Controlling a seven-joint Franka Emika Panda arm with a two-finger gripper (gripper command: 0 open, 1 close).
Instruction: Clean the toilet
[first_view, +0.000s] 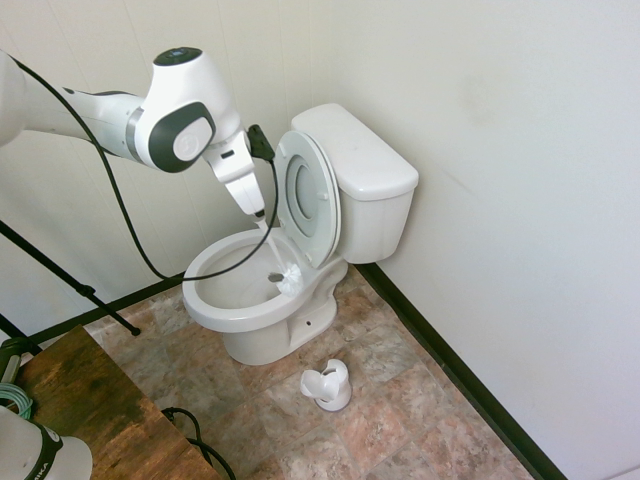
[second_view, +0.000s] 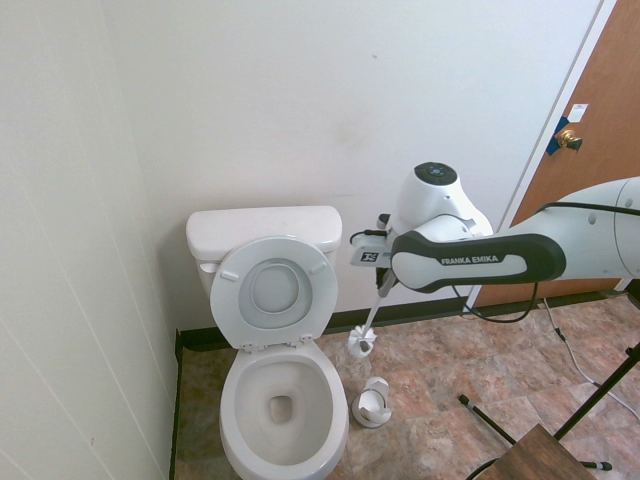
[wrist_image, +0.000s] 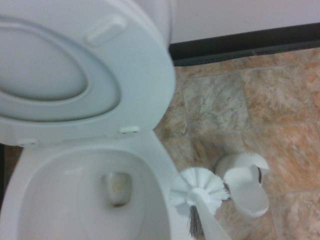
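The white toilet (first_view: 365, 170) (second_view: 262, 228) stands against the wall with its lid and seat raised, so the bowl (wrist_image: 65, 200) is open. My gripper (first_view: 260, 212) (second_view: 382, 283) hangs beside the toilet, on the side toward the brush holder, shut on the slim handle of a white toilet brush. The brush head (first_view: 290, 278) (second_view: 361, 345) (wrist_image: 197, 187) points down at the bowl's rim, on the side toward the holder. Whether it touches the rim I cannot tell.
The small white brush holder (first_view: 328, 385) (second_view: 373, 402) (wrist_image: 245, 182) stands without its brush on the tiled floor beside the pedestal. A wooden table corner (first_view: 90, 400) (second_view: 530, 455) juts in near the arm. A brown door (second_view: 590, 150) is behind the arm. Walls close in behind and beside the toilet.
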